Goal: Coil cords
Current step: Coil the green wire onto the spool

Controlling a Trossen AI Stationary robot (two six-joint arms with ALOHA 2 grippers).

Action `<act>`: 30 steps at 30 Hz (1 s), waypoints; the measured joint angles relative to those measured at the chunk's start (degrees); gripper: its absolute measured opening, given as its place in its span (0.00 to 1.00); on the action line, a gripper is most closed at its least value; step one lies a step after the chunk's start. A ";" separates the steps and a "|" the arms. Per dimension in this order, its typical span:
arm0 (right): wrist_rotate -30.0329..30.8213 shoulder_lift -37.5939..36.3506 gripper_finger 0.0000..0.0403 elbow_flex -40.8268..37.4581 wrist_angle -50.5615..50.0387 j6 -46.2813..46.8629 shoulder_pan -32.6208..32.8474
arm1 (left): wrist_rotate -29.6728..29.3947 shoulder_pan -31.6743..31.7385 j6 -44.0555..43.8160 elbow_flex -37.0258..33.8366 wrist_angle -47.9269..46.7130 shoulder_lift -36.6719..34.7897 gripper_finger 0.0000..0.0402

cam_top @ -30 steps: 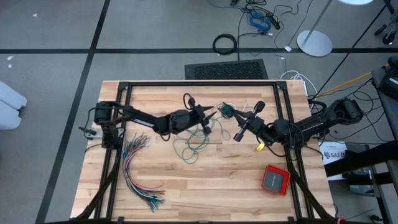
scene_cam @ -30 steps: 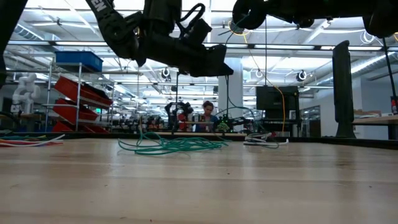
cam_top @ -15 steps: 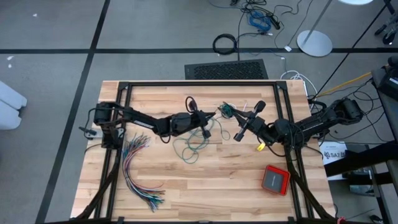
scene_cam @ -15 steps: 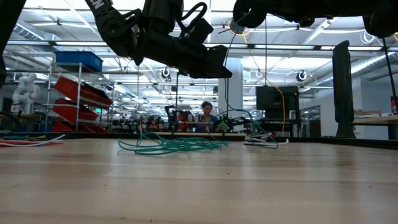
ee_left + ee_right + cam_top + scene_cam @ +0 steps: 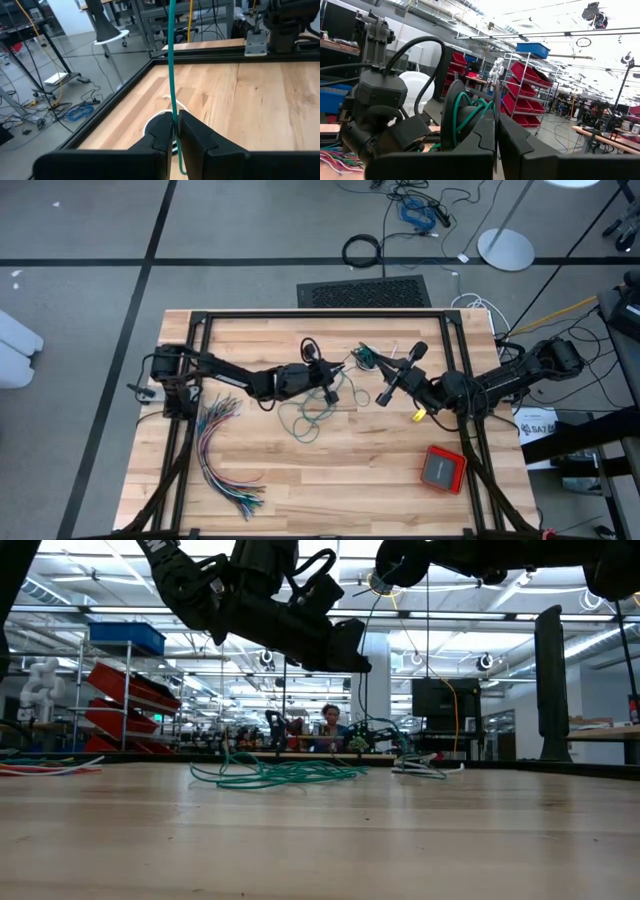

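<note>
The teal cord lies partly in loose loops (image 5: 305, 418) on the wooden table and shows as a flat tangle (image 5: 280, 772) in the low view. A small bunch of it (image 5: 365, 358) is up at my right gripper (image 5: 374, 362), which is shut. One strand runs from there to my left gripper (image 5: 338, 372), which is shut on it mid-table, above the loops. A white cord (image 5: 425, 768) lies on the table past the teal tangle. My left gripper pinches a single strand of the teal cord (image 5: 173, 117) between its two fingers, coming almost level from the table's left. The strand (image 5: 170, 45) rises straight and taut from the fingers; a short piece drops below them (image 5: 179, 167). My right gripper is shut on the teal cord from the table's right, tilted slightly upward. Several teal loops (image 5: 470, 112) bunch right behind the fingertips, clear of the table. The exact point of contact is hidden by the fingers themselves.
A fanned bundle of many-coloured wires (image 5: 225, 455) lies near the left front. A red box (image 5: 443, 468) sits at the right front, and a black frame rail (image 5: 320, 315) runs along the far side. A person (image 5: 332, 725) sits far behind the table.
My left gripper's fingers stood apart on either side of the teal strand; they have shut on it and tipped slightly down. The strand between the two grippers now runs straight. My right arm has kept still.
</note>
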 joint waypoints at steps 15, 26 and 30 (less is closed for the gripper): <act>-0.40 1.63 0.00 0.00 -1.65 6.22 -2.56 | 0.09 -0.09 0.21 3.14 0.56 3.91 0.01; -3.49 12.35 0.00 2.47 5.70 9.47 -7.07 | 0.85 -0.48 1.61 12.73 -13.56 9.64 0.00; -4.48 14.36 0.00 5.08 3.77 8.49 -7.15 | 1.07 -0.48 1.57 14.83 -14.15 13.24 0.00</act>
